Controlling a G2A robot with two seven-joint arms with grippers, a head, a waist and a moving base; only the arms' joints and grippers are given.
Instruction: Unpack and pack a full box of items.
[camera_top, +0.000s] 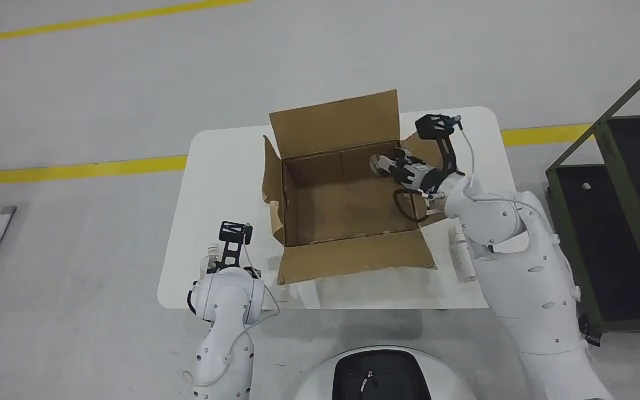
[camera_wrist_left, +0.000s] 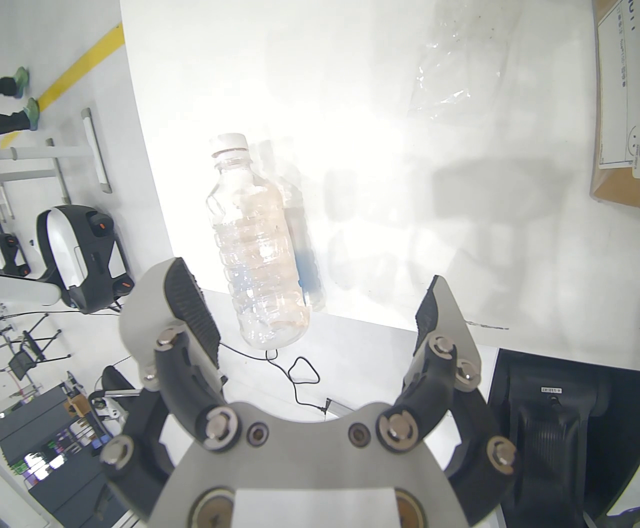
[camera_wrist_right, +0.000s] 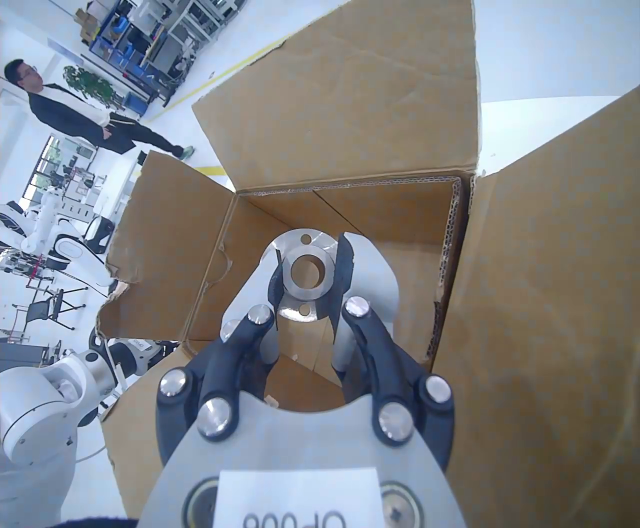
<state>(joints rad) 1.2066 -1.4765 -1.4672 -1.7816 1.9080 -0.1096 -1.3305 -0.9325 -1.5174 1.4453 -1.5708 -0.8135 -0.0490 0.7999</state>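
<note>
An open cardboard box (camera_top: 340, 125) stands in the middle of the white table (camera_top: 215, 170), flaps spread outward. My right gripper (camera_top: 392, 166) hangs over the box's far right corner, shut on a round metal flange (camera_top: 380, 162). In the right wrist view the flange (camera_wrist_right: 300, 239) sits between the right gripper's (camera_wrist_right: 311, 254) fingers above the box (camera_wrist_right: 350, 100) interior. My left gripper (camera_top: 228, 262) is at the table's near left corner. In the left wrist view it (camera_wrist_left: 310, 290) stands open just short of a clear plastic bottle (camera_wrist_left: 257, 260) lying at the table edge.
A clear plastic bag (camera_wrist_left: 455, 65) lies on the table beyond the bottle, near a box flap (camera_wrist_left: 617, 100). A pale bottle-like object (camera_top: 461, 252) lies at the table's right side by my right arm. A dark cart (camera_top: 600, 200) stands right of the table.
</note>
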